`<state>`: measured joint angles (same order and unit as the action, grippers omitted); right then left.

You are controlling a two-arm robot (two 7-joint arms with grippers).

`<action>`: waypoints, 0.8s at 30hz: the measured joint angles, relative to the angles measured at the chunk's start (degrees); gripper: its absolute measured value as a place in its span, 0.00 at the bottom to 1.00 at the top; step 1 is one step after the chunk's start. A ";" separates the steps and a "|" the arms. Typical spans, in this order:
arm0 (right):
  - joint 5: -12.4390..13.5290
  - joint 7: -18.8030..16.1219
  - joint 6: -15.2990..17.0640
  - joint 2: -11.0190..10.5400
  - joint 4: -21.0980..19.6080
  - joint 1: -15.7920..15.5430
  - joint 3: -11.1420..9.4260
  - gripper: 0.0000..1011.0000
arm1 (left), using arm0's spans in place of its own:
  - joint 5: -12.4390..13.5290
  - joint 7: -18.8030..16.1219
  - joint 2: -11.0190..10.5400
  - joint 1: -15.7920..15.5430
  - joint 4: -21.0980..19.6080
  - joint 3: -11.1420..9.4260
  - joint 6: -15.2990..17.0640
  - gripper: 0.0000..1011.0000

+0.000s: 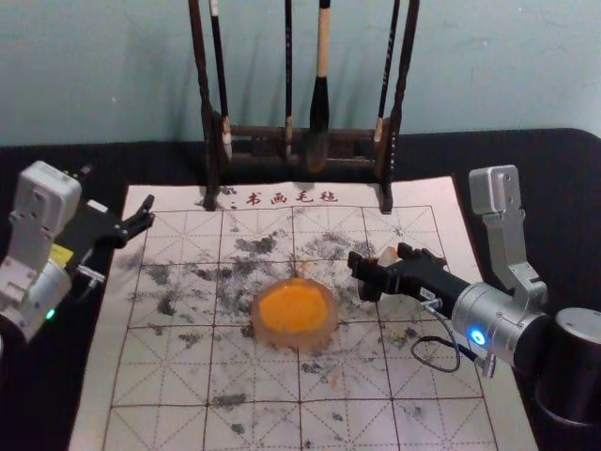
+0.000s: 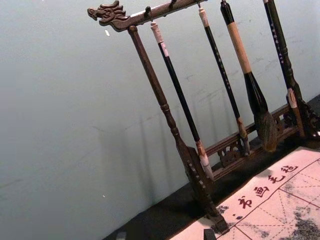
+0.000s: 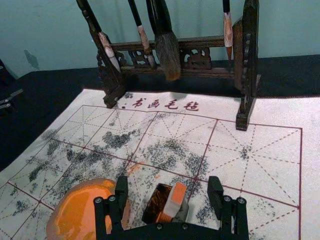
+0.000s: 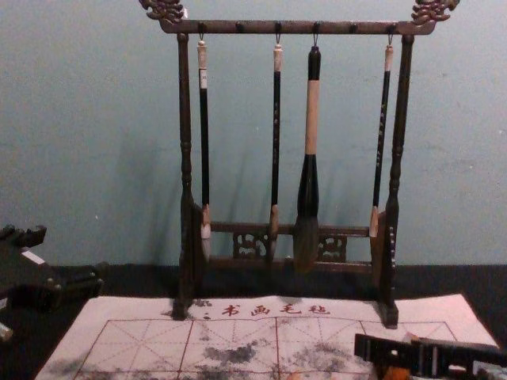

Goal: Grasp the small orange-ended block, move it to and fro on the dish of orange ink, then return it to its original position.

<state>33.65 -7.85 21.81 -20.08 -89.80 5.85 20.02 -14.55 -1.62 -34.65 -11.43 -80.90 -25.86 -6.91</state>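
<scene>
The small pale block (image 3: 175, 199) has its orange end up, to the right of the dish (image 1: 299, 339). The round dish sits flat on the mat (image 1: 174, 381), with bright orange ink (image 1: 293, 308) in it.

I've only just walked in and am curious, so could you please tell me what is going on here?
The robot's right gripper is at the small orange-ended block, its open fingers to either side of it, not clamped on it. The dish of orange ink sits close by on the marked mat. The left gripper is idle, off by the mat's left edge.
</scene>
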 joint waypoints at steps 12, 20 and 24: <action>0.07 -0.02 -0.07 -0.05 -0.06 -0.05 0.00 0.99 | 0.00 0.00 0.00 0.00 0.00 0.00 0.00 0.99; 0.10 -0.03 -0.07 -0.09 -0.10 -0.07 0.00 0.99 | 0.00 0.00 0.00 0.00 0.00 0.00 0.00 0.99; 0.12 -0.03 -0.07 -0.09 -0.10 -0.08 0.00 0.95 | 0.00 0.00 0.00 0.00 0.00 0.00 0.00 0.99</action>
<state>33.77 -7.88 21.74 -20.17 -89.91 5.78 20.03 -14.55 -1.62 -34.65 -11.44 -80.90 -25.86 -6.90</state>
